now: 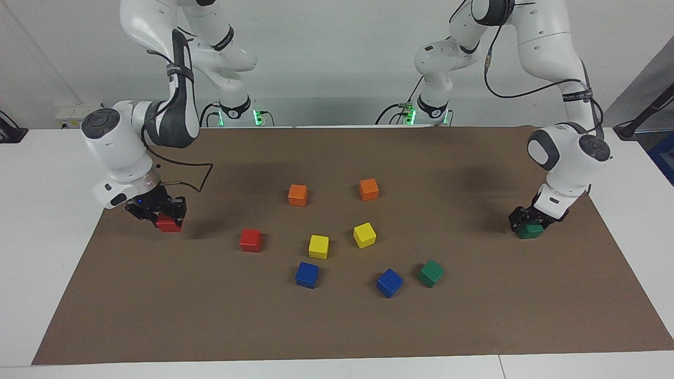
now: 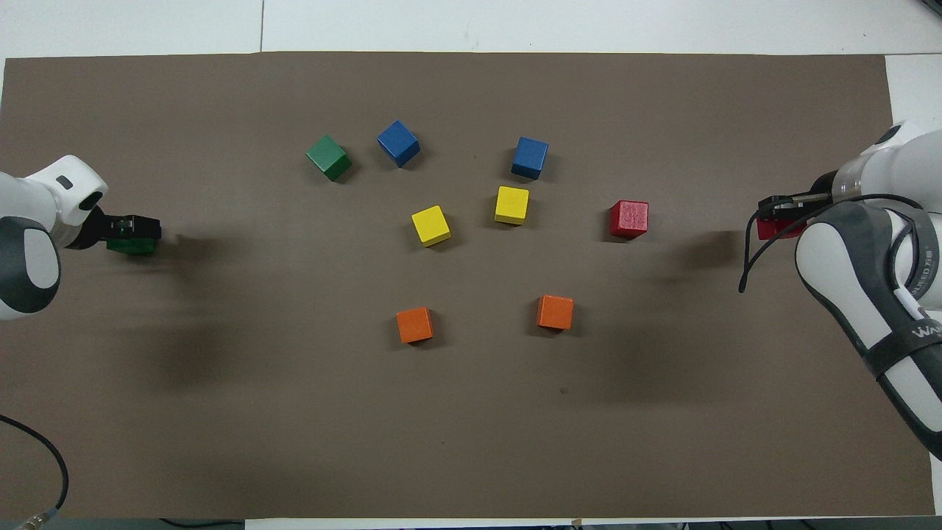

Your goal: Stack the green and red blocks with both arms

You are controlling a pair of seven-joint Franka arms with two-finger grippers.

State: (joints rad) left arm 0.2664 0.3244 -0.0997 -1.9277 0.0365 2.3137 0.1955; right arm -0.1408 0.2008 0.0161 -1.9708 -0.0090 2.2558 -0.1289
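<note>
Blue pair: two small matte blue cubes point(image 1: 307, 275) point(image 1: 389, 282) lie closest to the mat's edge farthest from the robots, well apart from each other.
Loose green block: a dark green matte cube point(image 1: 430, 272) sits on the mat just beside the blue cube toward the left arm's end, turned slightly askew and touching nothing.
Yellow pair: two small yellow cubes point(image 1: 318, 246) point(image 1: 364, 235) rest near the mat's middle, one step nearer to the robots than the blue pair.
Loose red block: a bright red matte cube point(image 1: 251, 240) stands alone on the mat, beside the yellow pair toward the right arm's end.
Orange pair: two small orange cubes point(image 1: 297, 195) point(image 1: 368, 189) lie nearest to the robots of all the loose cubes, apart from each other.
Surface: a brown paper mat point(image 1: 158, 316) covers most of the white tabletop point(image 1: 31, 210).
Right gripper point(image 1: 167, 218): low over the mat near its edge at the right arm's end, clenched around the second red block point(image 1: 169, 226). That cube hangs above the mat.
Left gripper point(image 1: 529, 225): low near the mat's edge at the left arm's end, its fingers on either side of the second green block point(image 1: 529, 231). Whether the claw grips or has let go cannot be told.
</note>
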